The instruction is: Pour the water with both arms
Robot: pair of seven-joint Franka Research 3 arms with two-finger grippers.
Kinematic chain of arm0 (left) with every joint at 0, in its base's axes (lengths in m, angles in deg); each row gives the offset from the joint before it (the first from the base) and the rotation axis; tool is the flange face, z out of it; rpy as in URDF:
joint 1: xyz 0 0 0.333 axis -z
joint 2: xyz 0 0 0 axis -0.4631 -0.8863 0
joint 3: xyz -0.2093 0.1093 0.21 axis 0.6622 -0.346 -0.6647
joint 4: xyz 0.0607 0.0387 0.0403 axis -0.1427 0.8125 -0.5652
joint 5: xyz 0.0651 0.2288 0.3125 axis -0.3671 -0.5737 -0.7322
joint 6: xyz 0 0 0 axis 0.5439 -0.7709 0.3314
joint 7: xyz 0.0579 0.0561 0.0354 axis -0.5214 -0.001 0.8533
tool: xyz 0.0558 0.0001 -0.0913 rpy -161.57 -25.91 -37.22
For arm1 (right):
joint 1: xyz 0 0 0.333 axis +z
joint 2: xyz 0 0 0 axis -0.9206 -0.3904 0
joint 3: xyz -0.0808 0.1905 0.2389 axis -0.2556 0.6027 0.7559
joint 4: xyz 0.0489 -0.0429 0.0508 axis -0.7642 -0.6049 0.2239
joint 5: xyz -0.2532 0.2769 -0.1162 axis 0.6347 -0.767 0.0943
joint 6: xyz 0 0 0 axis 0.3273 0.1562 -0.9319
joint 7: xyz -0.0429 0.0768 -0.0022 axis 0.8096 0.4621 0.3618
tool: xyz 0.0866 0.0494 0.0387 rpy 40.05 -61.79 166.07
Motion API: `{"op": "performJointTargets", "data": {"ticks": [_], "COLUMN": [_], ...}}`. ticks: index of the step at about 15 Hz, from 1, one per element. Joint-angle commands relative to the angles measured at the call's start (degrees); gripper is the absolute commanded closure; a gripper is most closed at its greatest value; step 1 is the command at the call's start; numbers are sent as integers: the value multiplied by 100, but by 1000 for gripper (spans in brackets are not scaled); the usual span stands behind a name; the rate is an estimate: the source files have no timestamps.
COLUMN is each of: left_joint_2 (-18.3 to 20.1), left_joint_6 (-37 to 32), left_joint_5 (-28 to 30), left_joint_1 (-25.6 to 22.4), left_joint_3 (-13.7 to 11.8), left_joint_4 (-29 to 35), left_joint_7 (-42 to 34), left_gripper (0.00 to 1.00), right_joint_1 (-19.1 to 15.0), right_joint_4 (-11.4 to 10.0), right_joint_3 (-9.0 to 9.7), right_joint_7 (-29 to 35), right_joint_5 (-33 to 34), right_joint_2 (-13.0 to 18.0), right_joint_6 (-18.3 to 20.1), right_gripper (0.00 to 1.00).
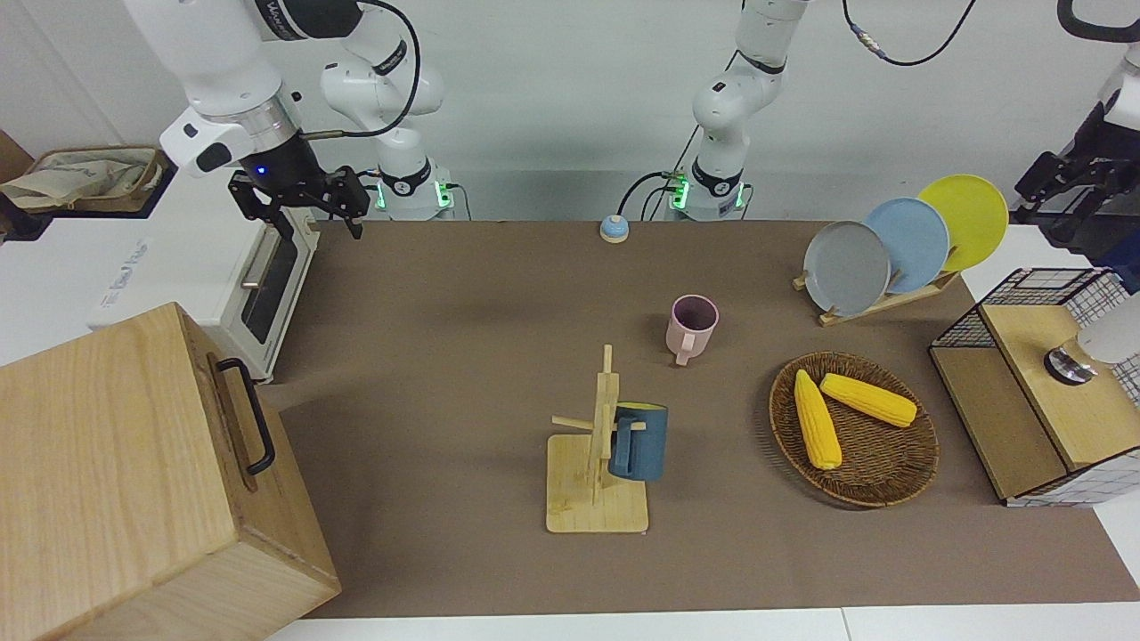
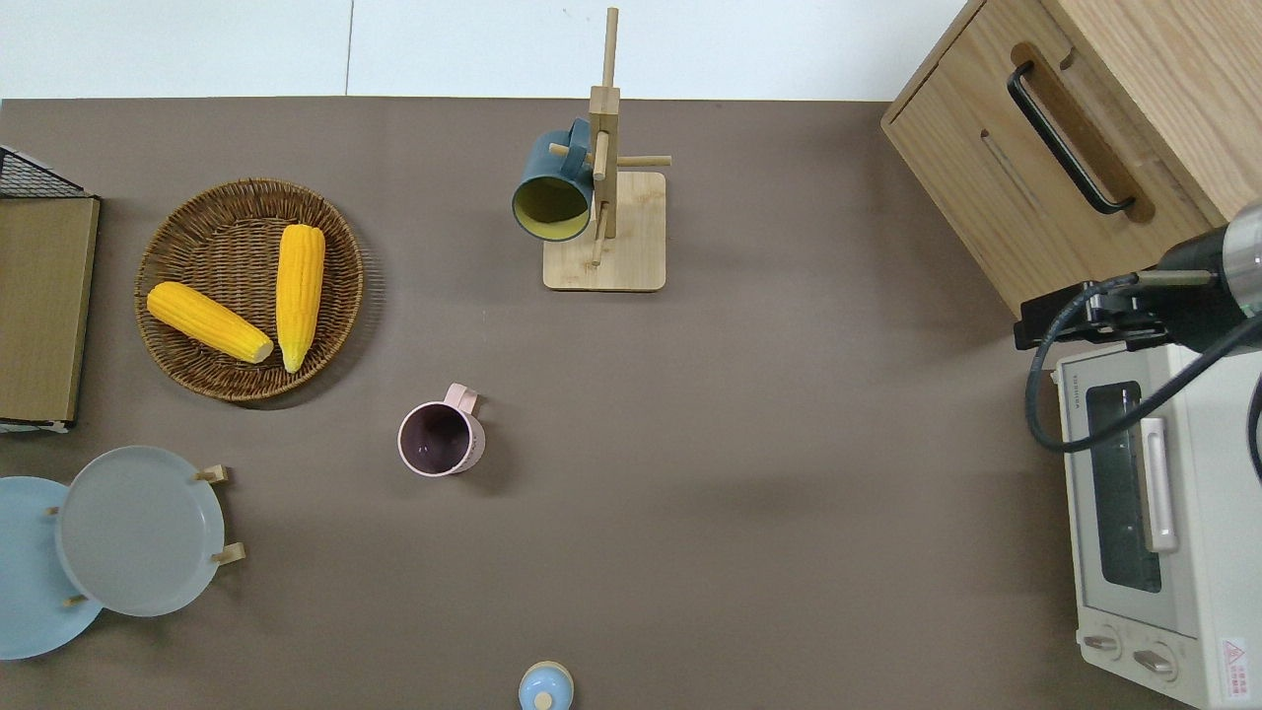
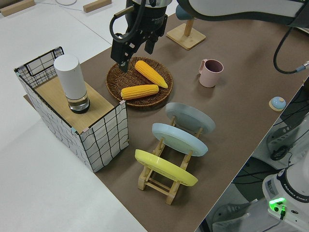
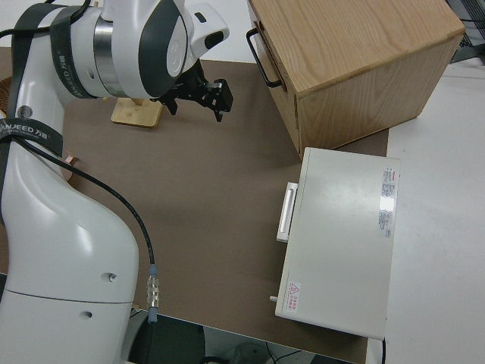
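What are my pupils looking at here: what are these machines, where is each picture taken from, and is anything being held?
Two white jointed robot arms stand at a brown table, each ending in a black two-finger gripper. One picture faces the robots, one looks straight down, and one is taken from each end of the table.

The left gripper hangs open at its arm's end of the table, outside the overhead view. The right gripper is parked, open. Neither holds anything.

On the table are a pink mug, a blue mug hung on a wooden rack, a basket with two corn cobs, three plates in a stand, a toaster oven and a wooden cabinet.
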Motion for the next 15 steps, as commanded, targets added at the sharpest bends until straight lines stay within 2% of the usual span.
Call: {"op": "performJointTargets", "data": {"ticks": [1, 2, 3, 6, 9, 13, 15], "left_joint_2": [19, 19, 19, 28, 19, 2, -7], "left_joint_6": [-236, -341, -438, -597, -606, -641, -632], "left_joint_5": [-285, -494, -584, -593, -584, -576, -514], "left_joint_1": [102, 111, 128, 128, 172, 190, 530], "left_joint_3": [484, 764, 923, 1162, 1354, 1435, 1321], "left_joint_4": [151, 143, 143, 125, 125, 99, 99], "left_joint_7": [842, 965, 1036, 1458, 1511, 1529, 1704], "left_gripper": [5, 5, 5, 5, 5, 5, 5], "right_joint_1": [-32, -32, -32, -32, -32, -32, -32], "right_joint_4": [-79, -79, -79, -79, -79, -79, -79], "right_joint_3": [-5, -5, -5, -5, -5, -5, -5], "right_joint_7": [-87, -79, -79, -79, -79, -87, -88], "right_joint_5": [-93, -93, -93, -93, -93, -93, -93], "right_joint_2": [94, 94, 94, 94, 94, 94, 94], "right_joint_6": [46, 46, 46, 46, 46, 46, 46], "right_gripper": [9, 9, 9, 9, 9, 9, 9]}}
